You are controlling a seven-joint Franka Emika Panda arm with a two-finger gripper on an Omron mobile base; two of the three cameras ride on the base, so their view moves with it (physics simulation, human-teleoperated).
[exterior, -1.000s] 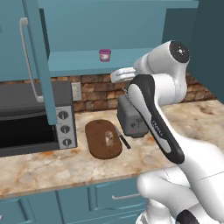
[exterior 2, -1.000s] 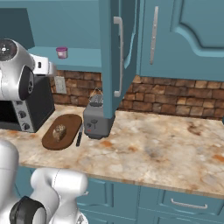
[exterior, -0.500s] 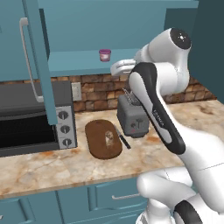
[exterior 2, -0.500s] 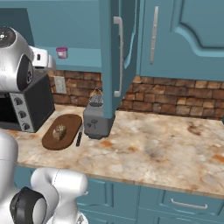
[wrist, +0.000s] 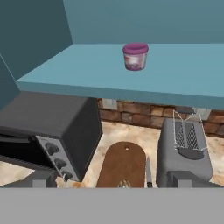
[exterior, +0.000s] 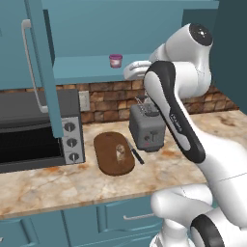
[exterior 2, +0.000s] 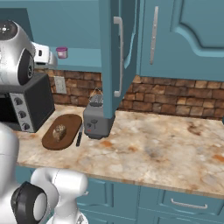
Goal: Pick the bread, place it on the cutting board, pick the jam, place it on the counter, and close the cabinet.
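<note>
One cabinet [exterior: 29, 53] door stands open at far left in the left base view, silver bar handle facing out. Below it a black toaster oven [exterior: 34, 130] sits on the counter [exterior: 58, 185]. Next right, the cutting board [exterior: 113, 153] lies flat with the bread [exterior: 120, 152] resting on it; a knife [exterior: 134, 151] lies just beside the board, then a grey toaster [exterior: 147, 128]. Above, on the cabinet's inner shelf [wrist: 87, 74], the jam [wrist: 134, 56] stands upright. The claw [exterior: 131, 71] hangs near the jam, apart from it, empty; its jaws stand wide open.
</note>
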